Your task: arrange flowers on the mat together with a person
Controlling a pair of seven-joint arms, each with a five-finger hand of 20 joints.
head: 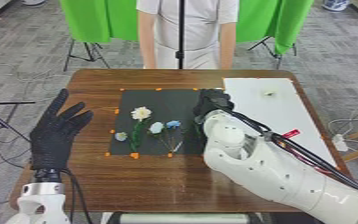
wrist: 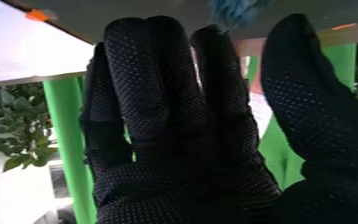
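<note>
Head view puts the right hand (head: 214,100) at the far right part of the black mat (head: 162,96), close to the edge of the white board (head: 286,122). From the right wrist, that same hand (wrist: 184,150) is open, its fingers straight and close together, the thumb standing well apart, and nothing held between them. A ruffled blue bloom (wrist: 236,11) is near the fingertips there; it is probably over the mat, though whether it touches the glove I cannot tell. Across the mat, on its left half, a white flower (head: 141,113) has its head toward the far side and a green stem running toward the near edge. Between it and the right hand are a pale blue flower (head: 156,127) and, just beside that, a bluer flower (head: 173,124), with their stems toward the near side. A small pale flower (head: 120,136) is by the mat's left edge. On the white board is a cream flower (head: 269,93). The left hand (head: 55,135) is open and empty over the left side of the brown desk (head: 158,190), fingers straight and spread.
</note>
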